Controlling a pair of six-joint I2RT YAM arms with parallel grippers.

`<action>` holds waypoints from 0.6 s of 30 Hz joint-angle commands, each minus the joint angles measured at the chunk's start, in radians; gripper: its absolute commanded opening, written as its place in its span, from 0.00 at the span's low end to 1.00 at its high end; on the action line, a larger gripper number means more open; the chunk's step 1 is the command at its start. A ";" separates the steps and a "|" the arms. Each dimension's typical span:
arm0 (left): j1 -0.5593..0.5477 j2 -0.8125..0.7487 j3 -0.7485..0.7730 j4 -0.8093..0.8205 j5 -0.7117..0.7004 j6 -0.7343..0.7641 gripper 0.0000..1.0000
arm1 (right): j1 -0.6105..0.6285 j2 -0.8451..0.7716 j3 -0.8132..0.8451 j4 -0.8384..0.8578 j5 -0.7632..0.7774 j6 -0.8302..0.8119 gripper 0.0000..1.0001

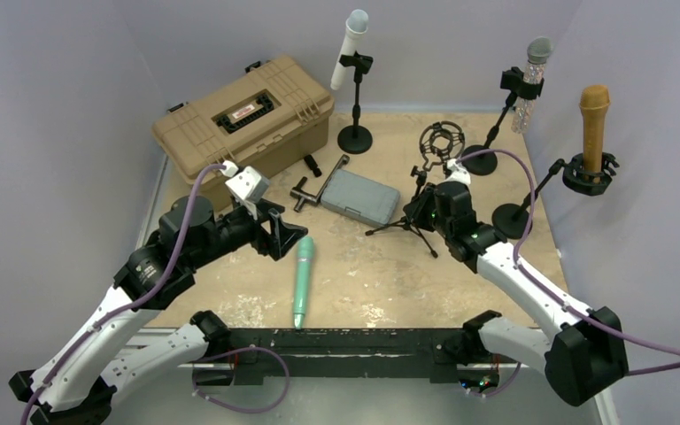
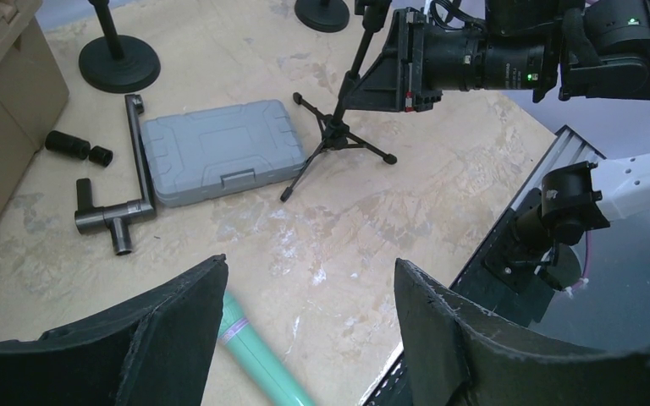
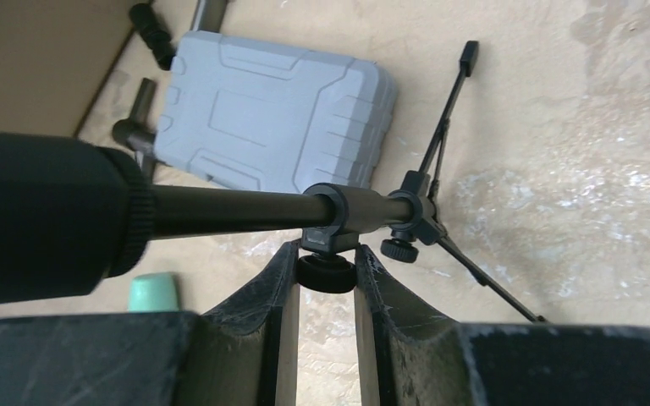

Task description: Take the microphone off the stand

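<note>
A green microphone (image 1: 303, 279) lies flat on the table, apart from any stand; it also shows in the left wrist view (image 2: 258, 355) and its end shows in the right wrist view (image 3: 152, 292). My left gripper (image 1: 288, 237) is open and empty high above the microphone's upper end (image 2: 309, 266). A small black tripod stand (image 1: 405, 223) with an empty shock-mount ring (image 1: 441, 142) stands mid-table. My right gripper (image 1: 422, 209) is shut on the stand's black clamp knob (image 3: 326, 272), under the stand's tube (image 3: 245, 209).
A tan case (image 1: 243, 119) sits at the back left. A grey case (image 1: 360, 196) and a black T-wrench (image 1: 314, 188) lie mid-table. Three more stands at the back hold a white microphone (image 1: 351, 49), a clear one (image 1: 534, 75) and a tan one (image 1: 594, 124).
</note>
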 commanded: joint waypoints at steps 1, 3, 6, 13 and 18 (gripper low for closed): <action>-0.005 0.005 -0.002 0.029 -0.006 0.012 0.70 | 0.082 0.040 0.086 -0.101 0.263 -0.042 0.00; -0.003 0.009 -0.002 0.029 -0.008 0.012 0.70 | 0.100 0.046 0.105 -0.119 0.297 -0.051 0.00; -0.004 0.012 -0.002 0.028 -0.009 0.012 0.70 | 0.109 0.033 0.111 -0.112 0.293 -0.077 0.08; -0.003 0.014 -0.003 0.028 -0.010 0.012 0.70 | 0.091 -0.043 0.048 0.015 0.090 -0.175 0.59; -0.004 0.015 -0.001 0.027 -0.006 0.012 0.70 | -0.086 -0.109 -0.041 0.114 -0.263 -0.102 0.78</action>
